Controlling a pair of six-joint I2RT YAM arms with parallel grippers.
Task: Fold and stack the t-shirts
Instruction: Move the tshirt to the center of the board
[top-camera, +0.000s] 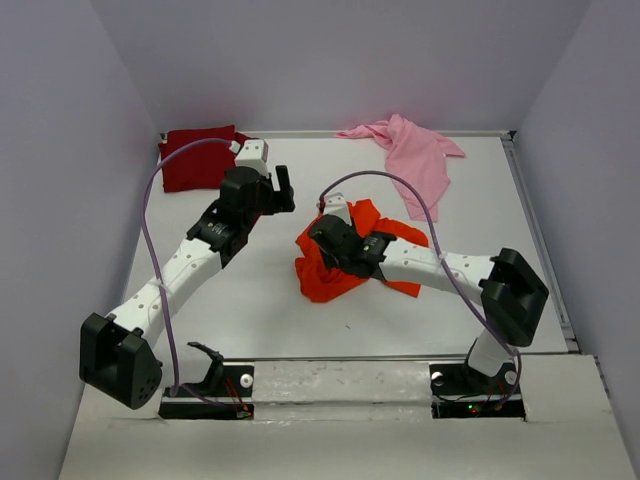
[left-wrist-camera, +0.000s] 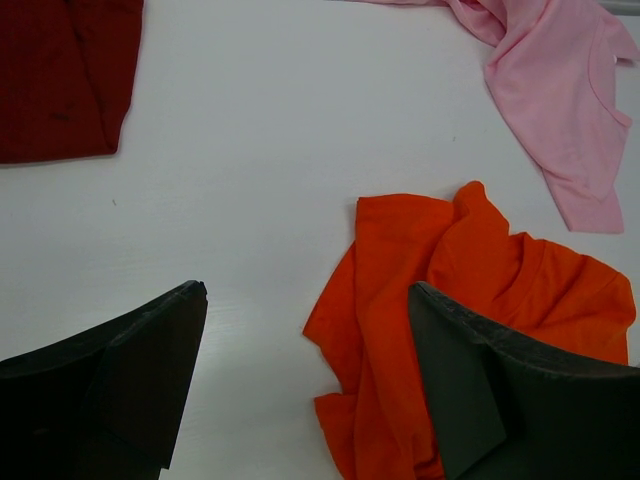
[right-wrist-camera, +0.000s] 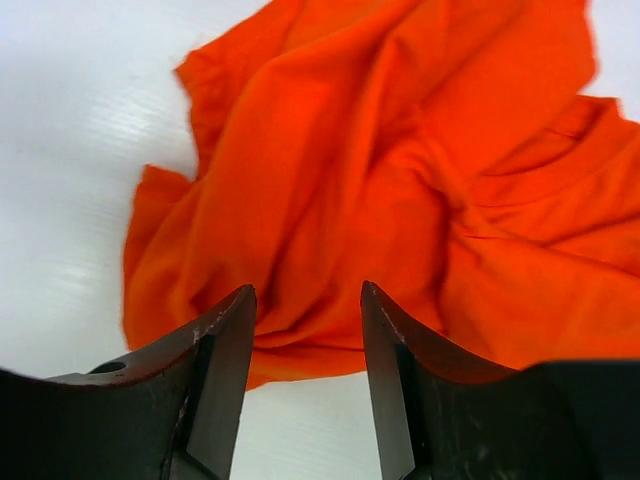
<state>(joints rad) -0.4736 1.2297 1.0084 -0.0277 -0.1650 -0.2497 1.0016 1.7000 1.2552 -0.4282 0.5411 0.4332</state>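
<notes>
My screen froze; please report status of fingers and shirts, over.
Left fingers open, empty. Right fingers open over crumpled orange tee. Dark red tee folded, pink tee unfolded. Nothing blocking.

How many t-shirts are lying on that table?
3. A dark red t-shirt lies folded at the far left corner, a pink t-shirt lies loose along the far edge toward the right, and an orange t-shirt is crumpled near the middle. No others show.

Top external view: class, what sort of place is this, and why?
Probably a robotics lab test cell: two white jointed arms bolted to a white table, plain pale walls boxing it in, and a crumpled bright orange cloth t-shirt.
</notes>
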